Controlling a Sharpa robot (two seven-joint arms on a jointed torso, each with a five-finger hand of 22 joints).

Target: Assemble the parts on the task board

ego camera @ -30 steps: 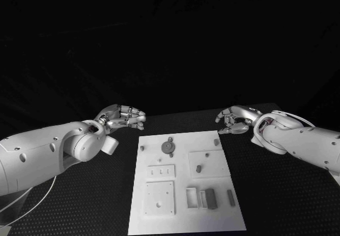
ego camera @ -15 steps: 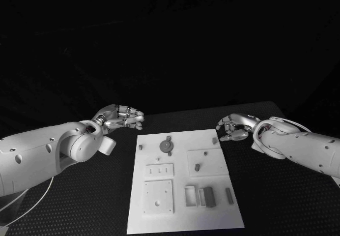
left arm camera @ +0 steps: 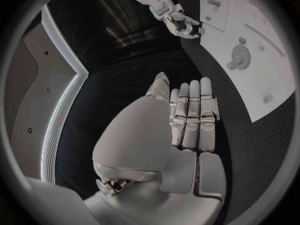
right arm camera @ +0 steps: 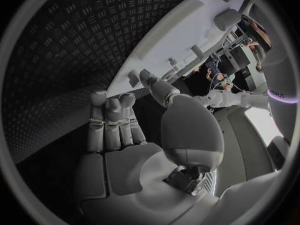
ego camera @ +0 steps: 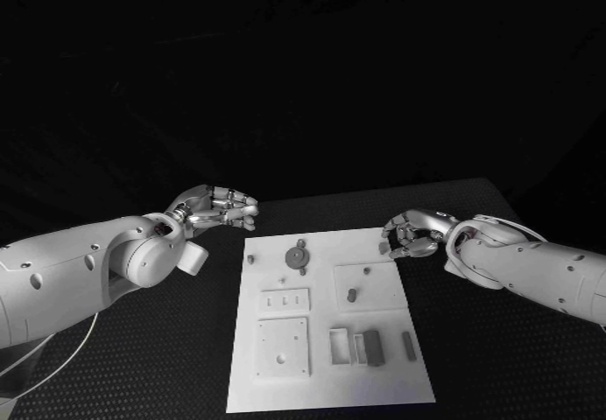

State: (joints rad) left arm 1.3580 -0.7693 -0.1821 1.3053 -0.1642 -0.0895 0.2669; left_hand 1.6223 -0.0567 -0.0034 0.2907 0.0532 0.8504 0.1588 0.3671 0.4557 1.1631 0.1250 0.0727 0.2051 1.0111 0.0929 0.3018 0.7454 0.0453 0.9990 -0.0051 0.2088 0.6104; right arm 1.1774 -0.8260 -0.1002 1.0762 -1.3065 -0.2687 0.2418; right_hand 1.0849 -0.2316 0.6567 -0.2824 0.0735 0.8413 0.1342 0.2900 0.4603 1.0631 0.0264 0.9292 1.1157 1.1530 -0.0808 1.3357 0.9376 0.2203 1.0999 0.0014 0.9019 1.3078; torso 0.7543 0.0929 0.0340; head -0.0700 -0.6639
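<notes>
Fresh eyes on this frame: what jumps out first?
The white task board lies bright in the middle of the black table, dotted with small grey parts, among them a round disc near its far end. Two silver hands flank that far end: the left hand off the far left corner, the right hand at the far right corner, both with fingers curled in and holding nothing.

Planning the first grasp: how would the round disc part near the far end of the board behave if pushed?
The round disc part looks flat and rigid, so it would probably slide rather than roll. It seems small, likely light. It may be seated in the task board; then it may resist.
</notes>
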